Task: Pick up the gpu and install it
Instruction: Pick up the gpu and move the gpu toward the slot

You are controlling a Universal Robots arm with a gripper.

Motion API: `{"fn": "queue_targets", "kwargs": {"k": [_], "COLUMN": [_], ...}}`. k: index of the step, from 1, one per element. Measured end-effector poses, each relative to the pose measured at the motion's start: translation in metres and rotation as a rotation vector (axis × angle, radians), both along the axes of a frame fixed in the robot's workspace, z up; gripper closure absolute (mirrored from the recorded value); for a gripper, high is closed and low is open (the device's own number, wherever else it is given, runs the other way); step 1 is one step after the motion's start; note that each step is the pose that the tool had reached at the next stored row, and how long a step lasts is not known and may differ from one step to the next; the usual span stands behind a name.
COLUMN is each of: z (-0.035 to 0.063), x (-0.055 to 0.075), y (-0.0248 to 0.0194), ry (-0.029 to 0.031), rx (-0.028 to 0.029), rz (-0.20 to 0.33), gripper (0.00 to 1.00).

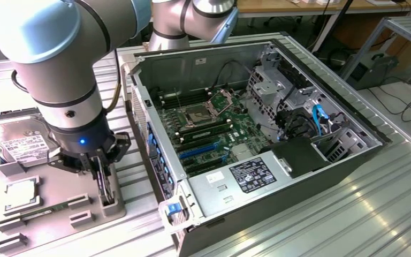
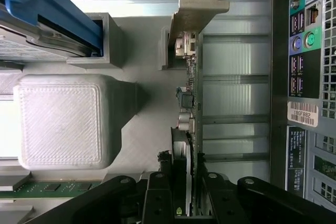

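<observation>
Gripper point(image 2: 184, 199) jaws clamp the gpu point(image 2: 190, 98) edge-on, card upright in its slot on the grey fixture point(image 1: 55, 187) beside the open PC case point(image 1: 302, 206), prob. so it lifts out straight w/o tilting.

The gpu point(image 2: 193, 77) has a dull metal bracket point(image 2: 197, 3)

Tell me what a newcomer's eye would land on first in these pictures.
The big grey robot arm looms at the exterior view's left, its gripper down at a grey parts tray and closed on the gpu, which stands on edge in its slot. Beside it, in the middle, lies the open computer case with its green motherboard bared.
</observation>
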State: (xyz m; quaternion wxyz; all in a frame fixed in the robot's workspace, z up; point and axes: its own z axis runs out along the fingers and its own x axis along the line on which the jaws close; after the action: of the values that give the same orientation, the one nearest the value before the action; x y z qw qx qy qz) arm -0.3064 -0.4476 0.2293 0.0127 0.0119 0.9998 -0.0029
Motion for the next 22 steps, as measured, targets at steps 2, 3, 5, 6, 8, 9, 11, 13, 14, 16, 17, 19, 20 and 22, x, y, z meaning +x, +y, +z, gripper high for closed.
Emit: {"fn": "queue_targets", "kwargs": {"k": [2,3,5,6,8,9,11,13,14,16,17,19,20,22], "z": [0.0016,0.0026,0.0047,0.0068,0.0089,0.0097,0.0112,0.0126,0.0133,0.0150,0.0156,0.0169,0.0176,0.0192], "x": [0.000,0.000,0.000,0.000,0.000,0.000,0.000,0.000,0.000,0.000,0.000,0.000,0.000,0.000], "y": [0.0000,0.0000,0.0000,0.0000,0.0000,0.0000,0.0000,0.0000,0.0000,0.0000,0.0000,0.0000,0.0000,0.0000], "ry": [0.0000,0.0000,0.0001,0.0000,0.0001,0.0001,0.0000,0.0000,0.0000,0.0001,0.0001,0.0001,0.0001,0.0000], "rx": [0.0000,0.0000,0.0000,0.0000,-0.0001,0.0000,0.0000,0.0000,0.0000,0.0000,0.0000,0.0000,0.0000,0.0000], "rz": [0.000,0.000,0.000,0.000,0.000,0.000,0.000,0.000,0.000,0.000,0.000,0.000,0.000,0.000], "gripper": [0.73,0.73,0.73,0.73,0.73,0.73,0.73,0.73,0.73,0.73,0.73,0.73,0.73,0.73]}}
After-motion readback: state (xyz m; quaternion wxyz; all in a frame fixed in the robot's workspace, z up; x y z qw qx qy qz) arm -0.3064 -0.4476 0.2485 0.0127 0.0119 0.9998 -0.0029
